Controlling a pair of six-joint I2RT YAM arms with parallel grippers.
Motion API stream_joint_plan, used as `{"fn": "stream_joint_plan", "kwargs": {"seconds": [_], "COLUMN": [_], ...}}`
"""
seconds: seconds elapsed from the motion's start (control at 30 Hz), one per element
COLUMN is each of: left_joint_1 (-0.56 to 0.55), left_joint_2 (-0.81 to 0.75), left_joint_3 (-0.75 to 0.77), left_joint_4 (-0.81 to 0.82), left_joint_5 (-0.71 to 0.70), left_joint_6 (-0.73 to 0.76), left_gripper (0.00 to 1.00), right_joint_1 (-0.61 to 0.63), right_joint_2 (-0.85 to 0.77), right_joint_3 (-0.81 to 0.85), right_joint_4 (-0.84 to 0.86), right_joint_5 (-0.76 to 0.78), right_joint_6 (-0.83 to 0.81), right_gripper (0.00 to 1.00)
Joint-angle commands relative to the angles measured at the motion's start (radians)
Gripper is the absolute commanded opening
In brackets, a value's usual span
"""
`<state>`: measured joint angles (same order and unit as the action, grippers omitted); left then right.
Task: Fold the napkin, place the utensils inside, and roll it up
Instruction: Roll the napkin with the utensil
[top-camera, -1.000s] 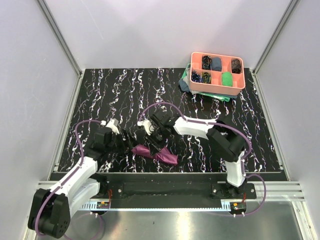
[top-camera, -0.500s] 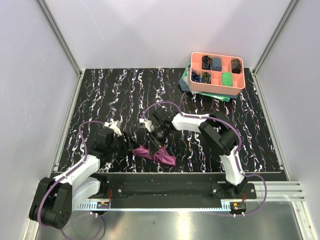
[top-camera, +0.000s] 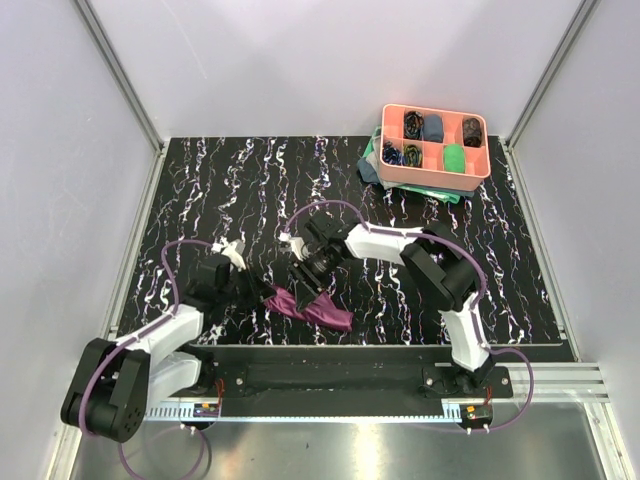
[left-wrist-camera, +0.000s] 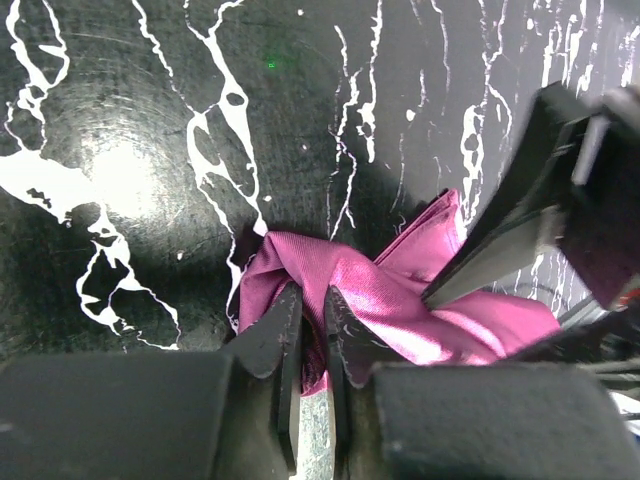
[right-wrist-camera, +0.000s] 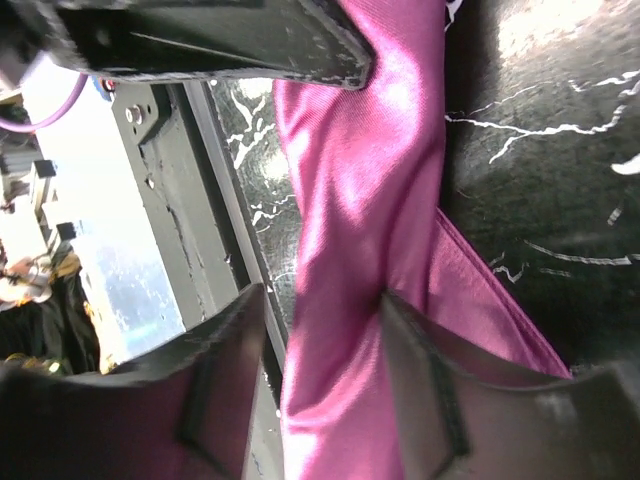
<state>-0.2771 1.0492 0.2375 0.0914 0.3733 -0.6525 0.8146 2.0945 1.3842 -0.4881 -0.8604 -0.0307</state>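
Napkin (top-camera: 315, 308) lies bunched in a purple roll on the table (top-camera: 200, 190), near the front edge and between the two arms. My left gripper (left-wrist-camera: 310, 300) has its fingers almost together, pinching a fold at the roll's left end. My right gripper (right-wrist-camera: 322, 300) straddles the roll with its fingers part open (I see a sliver of gap on one side), so there's no firm hold there.

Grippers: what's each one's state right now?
Left gripper: shut on the napkin.
Right gripper: open, straddling the napkin.
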Motion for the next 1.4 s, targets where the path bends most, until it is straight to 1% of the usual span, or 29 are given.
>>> {"fn": "stream_joint_plan", "kwargs": {"seconds": [0.0,0.07,0.13,0.17,0.2,0.27,0.3,0.33,0.4,0.53,0.63,0.83,0.93,0.97,1.0,1.07,1.1,1.17,1.2,1.3,1.33,1.37], "left_joint_1": [0.004,0.004,0.004,0.004,0.004,0.004,0.004,0.004,0.006,0.006,0.007,0.007,0.007,0.007,0.007,0.009,0.009,0.009,0.01,0.021,0.024,0.033], "left_joint_2": [0.034,0.046,0.07,0.08,0.101,0.124,0.144,0.153,0.179,0.207,0.224,0.242,0.248,0.258,0.259,0.265,0.268,0.262,0.259,0.226,0.215,0.195], "left_joint_3": [0.052,0.068,0.091,0.098,0.115,0.132,0.149,0.154,0.17,0.178,0.183,0.194,0.2,0.203,0.207,0.21,0.217,0.223,0.227,0.25,0.256,0.267], "left_joint_4": [-0.065,-0.088,-0.11,-0.128,-0.134,-0.156,-0.162,-0.168,-0.182,-0.18,-0.18,-0.171,-0.17,-0.17,-0.17,-0.168,-0.168,-0.168,-0.171,-0.205,-0.216,-0.237], "left_joint_5": [-0.048,-0.047,-0.045,-0.047,-0.042,-0.037,-0.034,-0.034,-0.033,-0.024,-0.022,-0.01,-0.007,-0.004,-0.002,0.001,0.003,0.006,0.004,-0.002,-0.008,-0.017], "left_joint_6": [0.005,0.004,-0.002,-0.006,-0.004,-0.002,0.001,0.001,0.005,0.014,0.021,0.021,0.025,0.027,0.028,0.028,0.028,0.028,0.03,0.04,0.043,0.054], "left_gripper": [0.11,0.11,0.11,0.11,0.11,0.12,0.13,0.13,0.13,0.15,0.15,0.17,0.2,0.21,0.25,0.28,0.33,0.39,0.45,0.52,0.57,0.58], "right_joint_1": [-0.008,-0.006,0.004,0.035,0.053,0.107,0.162,0.187,0.246,0.306,0.328,0.333,0.333,0.333,0.331,0.331,0.331,0.33,0.327,0.304,0.295,0.285], "right_joint_2": [-0.123,-0.172,-0.211,-0.25,-0.273,-0.348,-0.372,-0.39,-0.424,-0.413,-0.377,-0.326,-0.301,-0.294,-0.288,-0.271,-0.266,-0.246,-0.237,-0.214,-0.211,-0.206], "right_joint_3": [0.027,0.019,-0.006,-0.017,-0.033,-0.097,-0.123,-0.167,-0.203,-0.221,-0.22,-0.229,-0.221,-0.22,-0.218,-0.214,-0.211,-0.209,-0.205,-0.192,-0.191,-0.188], "right_joint_4": [-0.007,-0.006,0.006,0.013,0.035,0.08,0.132,0.155,0.193,0.213,0.212,0.241,0.247,0.246,0.247,0.247,0.247,0.246,0.244,0.233,0.23,0.229], "right_joint_5": [0.082,0.11,0.185,0.234,0.341,0.467,0.572,0.621,0.703,0.755,0.778,0.836,0.856,0.885,0.891,0.9,0.9,0.9,0.903,0.894,0.885,0.865], "right_joint_6": [0.012,0.006,-0.014,-0.026,-0.038,-0.077,-0.09,-0.112,-0.13,-0.144,-0.158,-0.205,-0.232,-0.236,-0.244,-0.245,-0.245,-0.244,-0.239,-0.218,-0.215,-0.204], "right_gripper": [0.62,0.64,0.68,0.7,0.72,0.73,0.75,0.77,0.77,0.77,0.77,0.77,0.78,0.78,0.79,0.79,0.79,0.8,0.8,0.8,0.8,0.79]}}
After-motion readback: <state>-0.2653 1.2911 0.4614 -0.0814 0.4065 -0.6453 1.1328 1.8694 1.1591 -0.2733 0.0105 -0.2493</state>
